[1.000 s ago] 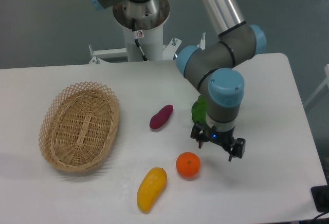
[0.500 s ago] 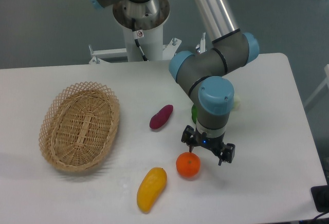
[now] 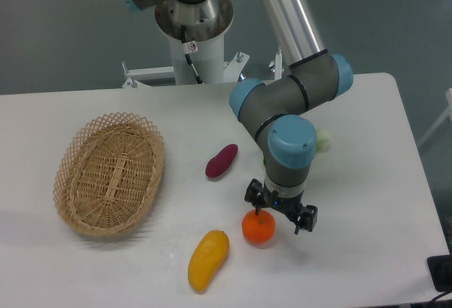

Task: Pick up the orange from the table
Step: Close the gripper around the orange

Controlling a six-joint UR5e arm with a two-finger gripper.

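The orange (image 3: pixel 258 229) is a small round bright-orange fruit resting on the white table (image 3: pixel 367 251), front of centre. My gripper (image 3: pixel 278 217) hangs just above and slightly right of it, fingers pointing down and spread apart, open. One fingertip sits over the orange's top; the other hangs off to the fruit's right. Nothing is held between the fingers.
A yellow-orange mango (image 3: pixel 207 258) lies to the orange's left near the front edge. A purple sweet potato (image 3: pixel 221 160) lies behind it. A wicker basket (image 3: pixel 109 172) stands at the left. A green thing (image 3: pixel 266 157) and a pale thing (image 3: pixel 323 140) peek from behind the arm.
The gripper has moved left and slightly toward the front, from right of the orange to partly over it. The orange and other fruit have not moved.
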